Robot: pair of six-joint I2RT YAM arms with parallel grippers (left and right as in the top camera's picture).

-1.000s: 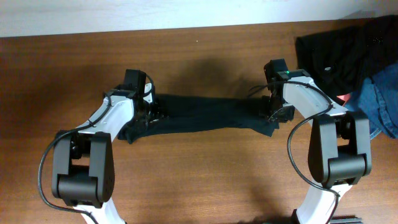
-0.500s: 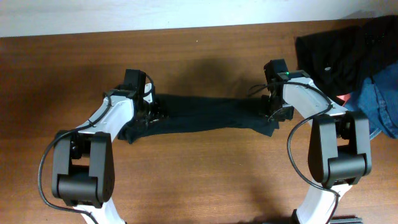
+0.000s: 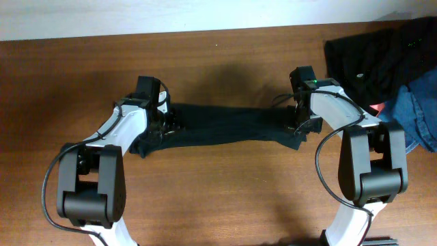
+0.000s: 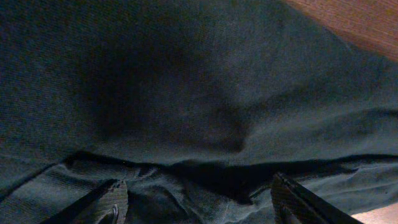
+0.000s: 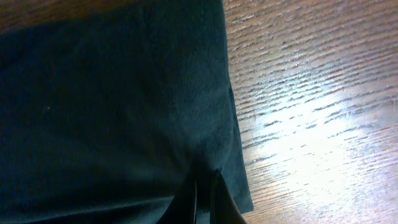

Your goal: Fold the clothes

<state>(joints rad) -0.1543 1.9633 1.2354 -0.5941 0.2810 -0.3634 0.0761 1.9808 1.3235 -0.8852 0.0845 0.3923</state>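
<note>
A dark teal garment (image 3: 225,126) lies stretched in a long band across the middle of the wooden table. My left gripper (image 3: 164,126) sits over its left end. In the left wrist view the fingers (image 4: 196,202) are spread wide, open, with bunched cloth (image 4: 186,93) between and under them. My right gripper (image 3: 300,126) is at the garment's right end. In the right wrist view its fingers (image 5: 204,199) are pressed together on the cloth edge (image 5: 124,93), shut on the garment.
A pile of clothes lies at the back right corner: a black garment (image 3: 375,55), a blue denim piece (image 3: 420,109), a bit of red (image 3: 379,108). Bare wood (image 5: 311,93) lies right of the garment's edge.
Almost nothing. The garment's right end has shifted very slightly under the right gripper; both arms stay in place.
</note>
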